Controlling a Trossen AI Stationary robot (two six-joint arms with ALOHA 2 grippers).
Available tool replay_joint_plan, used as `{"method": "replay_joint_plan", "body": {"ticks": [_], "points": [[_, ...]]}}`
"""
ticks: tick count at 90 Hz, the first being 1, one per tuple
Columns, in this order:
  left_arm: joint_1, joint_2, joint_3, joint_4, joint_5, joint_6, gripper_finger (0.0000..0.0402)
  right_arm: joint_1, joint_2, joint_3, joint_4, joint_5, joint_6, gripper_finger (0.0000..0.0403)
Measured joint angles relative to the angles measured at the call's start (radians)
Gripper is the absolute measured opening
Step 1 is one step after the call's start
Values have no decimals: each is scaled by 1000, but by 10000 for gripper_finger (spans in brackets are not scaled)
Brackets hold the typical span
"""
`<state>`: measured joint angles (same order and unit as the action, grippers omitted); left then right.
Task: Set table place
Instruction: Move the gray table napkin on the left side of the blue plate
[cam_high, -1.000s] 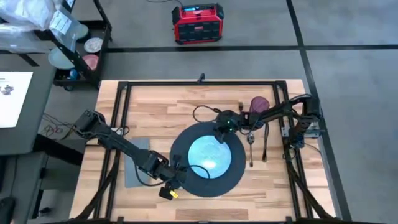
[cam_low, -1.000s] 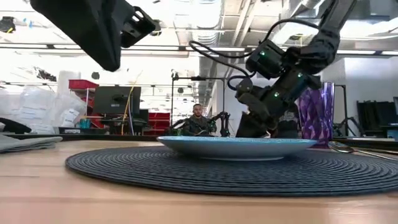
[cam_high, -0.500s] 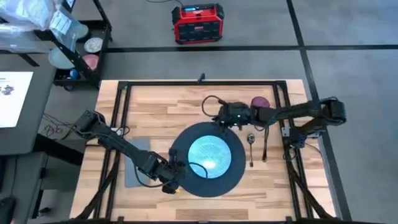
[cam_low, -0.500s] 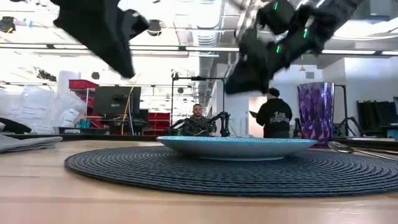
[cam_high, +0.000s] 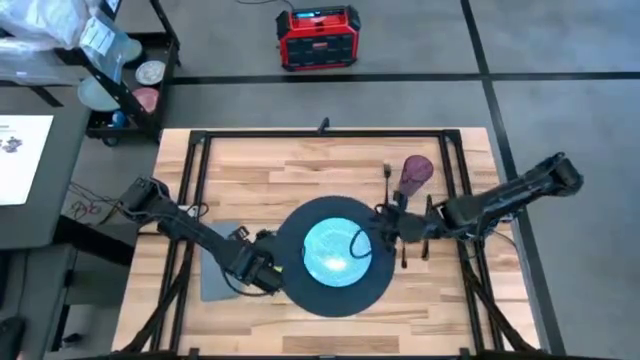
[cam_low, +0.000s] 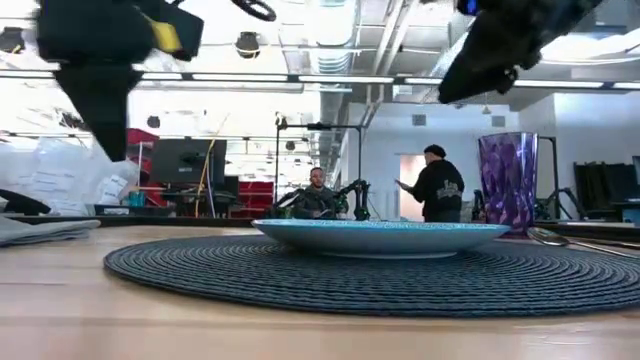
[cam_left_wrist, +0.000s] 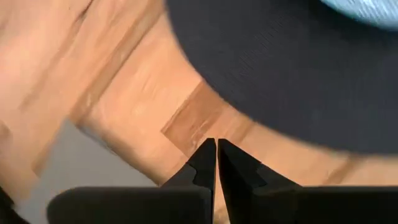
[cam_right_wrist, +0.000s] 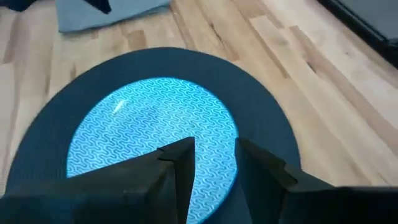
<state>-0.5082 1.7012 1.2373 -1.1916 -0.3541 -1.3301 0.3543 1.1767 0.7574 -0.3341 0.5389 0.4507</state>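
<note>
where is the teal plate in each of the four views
High view: the teal plate sits centred on the dark round mat, between the two arms.
Low view: the plate lies mid-picture, edge on, on the mat.
Left wrist view: only a pale blue sliver shows at a corner.
Right wrist view: the plate lies ahead of the open right gripper.
Shared landmark: the mat.

R claw (cam_high: 381, 228) now off plate (cam_high: 335, 247), rightward
</note>
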Motion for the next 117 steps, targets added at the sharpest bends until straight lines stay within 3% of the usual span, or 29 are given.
{"method": "replay_joint_plan", "body": {"ticks": [7,21,41,61,73,84,96,109,117], "points": [[8,0,0,-23,6,-99,0,47,0,0,-1,46,29,101],[19,0,-13,-61,4,-143,0,150,1,0,-2,174,47,101],[47,0,-87,-154,77,-463,0,219,-26,0,-30,196,91,101],[71,1,-155,67,112,-414,0,299,-35,0,-33,201,118,101],[100,1,-169,76,121,-334,6,349,-35,0,-33,207,139,101],[111,0,-168,173,218,-270,38,408,-35,0,-39,214,178,101],[22,1,-164,362,278,-266,85,479,-34,0,-96,276,234,101],[-77,0,-162,245,274,-366,125,517,-34,0,-159,344,288,101],[-141,-1,-148,190,205,-406,134,516,-34,0,-174,350,309,101]]}}
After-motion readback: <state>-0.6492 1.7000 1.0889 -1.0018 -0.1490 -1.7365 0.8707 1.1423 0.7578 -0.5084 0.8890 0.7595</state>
